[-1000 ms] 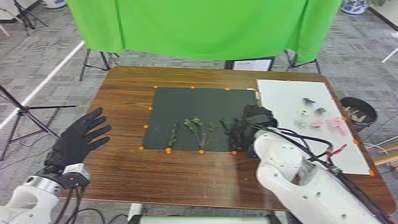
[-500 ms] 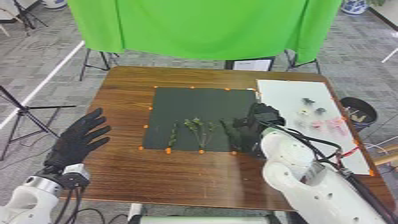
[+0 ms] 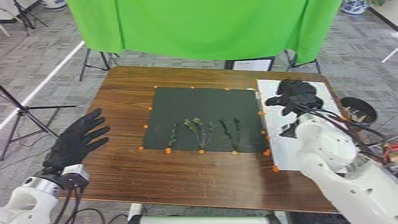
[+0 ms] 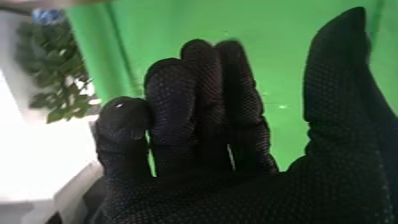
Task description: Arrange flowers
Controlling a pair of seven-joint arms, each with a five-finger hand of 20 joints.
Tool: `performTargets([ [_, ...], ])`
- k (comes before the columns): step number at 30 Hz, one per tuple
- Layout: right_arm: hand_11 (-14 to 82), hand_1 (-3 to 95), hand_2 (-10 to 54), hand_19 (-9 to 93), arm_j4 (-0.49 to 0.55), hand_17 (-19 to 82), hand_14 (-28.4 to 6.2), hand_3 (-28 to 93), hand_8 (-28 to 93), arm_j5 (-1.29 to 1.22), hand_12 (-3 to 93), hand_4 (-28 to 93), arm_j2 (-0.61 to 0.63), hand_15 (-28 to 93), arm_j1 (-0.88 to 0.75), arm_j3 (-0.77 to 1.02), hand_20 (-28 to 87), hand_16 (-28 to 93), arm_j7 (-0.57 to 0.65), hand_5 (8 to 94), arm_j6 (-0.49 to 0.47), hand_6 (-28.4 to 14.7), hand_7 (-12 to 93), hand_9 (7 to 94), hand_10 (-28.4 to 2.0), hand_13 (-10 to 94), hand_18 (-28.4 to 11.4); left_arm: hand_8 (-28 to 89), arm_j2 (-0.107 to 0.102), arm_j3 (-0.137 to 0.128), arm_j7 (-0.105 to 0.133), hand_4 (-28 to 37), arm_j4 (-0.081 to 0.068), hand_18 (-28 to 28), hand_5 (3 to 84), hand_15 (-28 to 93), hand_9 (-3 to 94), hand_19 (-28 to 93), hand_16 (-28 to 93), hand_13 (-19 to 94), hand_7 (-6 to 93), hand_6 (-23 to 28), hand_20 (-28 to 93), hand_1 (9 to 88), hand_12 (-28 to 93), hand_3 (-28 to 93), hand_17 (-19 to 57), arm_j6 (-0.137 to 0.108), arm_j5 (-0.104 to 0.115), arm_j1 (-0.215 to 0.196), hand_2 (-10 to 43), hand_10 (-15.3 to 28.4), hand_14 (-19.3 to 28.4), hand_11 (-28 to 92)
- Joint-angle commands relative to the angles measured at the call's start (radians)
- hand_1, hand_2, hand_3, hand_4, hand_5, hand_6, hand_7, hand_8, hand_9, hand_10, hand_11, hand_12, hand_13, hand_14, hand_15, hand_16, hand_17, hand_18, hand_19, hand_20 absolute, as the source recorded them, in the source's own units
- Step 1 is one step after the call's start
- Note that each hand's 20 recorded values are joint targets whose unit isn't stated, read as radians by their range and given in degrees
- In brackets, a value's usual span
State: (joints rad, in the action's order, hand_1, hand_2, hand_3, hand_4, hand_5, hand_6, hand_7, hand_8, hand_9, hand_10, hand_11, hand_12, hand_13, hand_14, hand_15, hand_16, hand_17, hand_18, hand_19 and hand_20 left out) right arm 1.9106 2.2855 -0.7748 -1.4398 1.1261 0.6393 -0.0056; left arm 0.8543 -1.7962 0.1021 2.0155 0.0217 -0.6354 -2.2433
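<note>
In the head view, the stems (image 3: pixel 200 131) lie on the dark mat (image 3: pixel 200 100), in the half towards its near edge: a single sprig (image 3: pixel 173 135) near the near left corner, a branching bunch about midway along the near edge, and a thin pair (image 3: pixel 236 131) towards the near right corner. All lie roughly lengthwise, cut ends probably towards the near edge, with gaps between them. That looks like the greenery laid out in a row, and I would call it a start on the arrangement rather than the whole of it. No coloured bloom can be made out on the mat, so if blooms are meant to join the stems, that part is left to do. The right hand (image 3: pixel 298 95) is above the white board (image 3: pixel 271 87), towards its far edge; the arm and hand cover much of the board, so I cannot tell how many pieces wait there. The left hand (image 3: pixel 75 140) is beside the table's (image 3: pixel 124 175) left edge, its fingers straight and spread, with nothing in it.

In the right wrist view, the right hand is partly open: fingers somewhat bent and close together, thumb well apart, nothing held between them. Behind it hangs the green cloth (image 4: pixel 275 30). The next step is likely picking up another piece.
</note>
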Motion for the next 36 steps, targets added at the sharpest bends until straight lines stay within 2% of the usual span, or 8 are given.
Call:
performTargets([
  [1,41.0,25.9,-9.5,86,-0.013,28,-10.4,86,-18,0.050,26.1,-28,0.108,79,-0.072,0.073,49,26,0.007,40.5,-0.050,-3.2,43,45.7,-11.9,54,-19.3,-11,0.008,-0.011,0.003,-28.3,0.008,20.2,21.2,29,15.6,39,1,12,19.6,3.6,10,24.6,19,70,-12.1,-0.007,0.004,-0.020,-5.0,10.1,13.5,18],
  [5,37.3,26.9,-9.5,85,-0.025,27,-10.0,86,-18,0.054,24.0,-28,0.114,79,-0.099,0.092,50,25,0.002,40.1,-0.063,-3.3,42,46.1,-11.2,54,-19.2,-11,0.006,-0.009,0.010,-28.3,0.008,20.2,21.2,29,15.6,39,1,12,19.6,3.6,10,24.5,19,70,-12.1,-0.009,0.005,-0.022,-5.1,10.1,13.6,19],
  [9,36.4,28.3,-9.5,85,-0.035,29,-8.4,83,-17,0.060,23.1,-28,0.108,79,-0.118,0.102,50,25,-0.001,44.2,-0.067,-2.9,40,54.4,-10.6,58,-18.9,-11,0.006,-0.008,0.006,-28.3,0.006,20.2,21.2,29,15.6,39,1,12,19.6,3.6,10,24.5,19,70,-12.1,-0.005,0.004,-0.019,-5.0,10.2,13.6,18],
  [18,32.5,34.1,-9.5,86,-0.063,30,-8.1,72,-17,0.084,22.9,-28,0.101,78,-0.085,0.051,50,26,0.050,54.8,-0.125,-0.9,38,65.5,-10.2,61,-19.3,-11,0.007,-0.005,0.002,-28.3,0.005,20.2,21.3,29,15.6,39,1,12,19.7,3.6,10,24.4,19,70,-12.1,0.004,0.003,-0.016,-5.0,10.1,13.5,18],
  [21,32.4,34.4,-9.5,86,-0.061,30,-8.2,71,-17,0.076,23.2,-28,0.096,78,-0.079,0.053,50,26,0.068,56.1,-0.196,-0.7,37,66.4,-10.0,61,-19.2,-11,0.007,-0.007,0.000,-28.3,0.005,20.2,21.3,29,15.6,39,1,12,19.6,3.6,10,24.4,19,70,-12.1,0.007,0.001,-0.016,-5.0,10.1,13.5,18],
  [26,32.2,34.6,-9.5,86,-0.079,30,-8.2,71,-17,0.074,23.4,-28,0.095,77,-0.076,0.041,49,26,0.057,56.5,-0.199,-0.7,37,66.5,-10.0,61,-19.2,-11,0.005,-0.010,0.001,-28.3,0.009,20.2,21.3,29,15.6,39,1,12,19.5,3.6,10,24.4,19,70,-12.1,0.003,0.002,-0.022,-5.0,10.1,13.6,18],
  [36,32.1,31.3,-9.5,86,-0.140,31,-8.1,76,-17,0.104,23.4,-28,0.093,77,-0.026,-0.036,49,26,0.065,57.4,-0.160,-0.4,37,66.8,-9.9,61,-19.3,-11,-0.005,-0.007,-0.001,-28.3,0.003,20.2,21.3,29,15.6,39,1,12,19.5,3.6,10,24.3,19,70,-12.1,0.007,0.003,-0.011,-5.1,10.1,13.6,18],
])
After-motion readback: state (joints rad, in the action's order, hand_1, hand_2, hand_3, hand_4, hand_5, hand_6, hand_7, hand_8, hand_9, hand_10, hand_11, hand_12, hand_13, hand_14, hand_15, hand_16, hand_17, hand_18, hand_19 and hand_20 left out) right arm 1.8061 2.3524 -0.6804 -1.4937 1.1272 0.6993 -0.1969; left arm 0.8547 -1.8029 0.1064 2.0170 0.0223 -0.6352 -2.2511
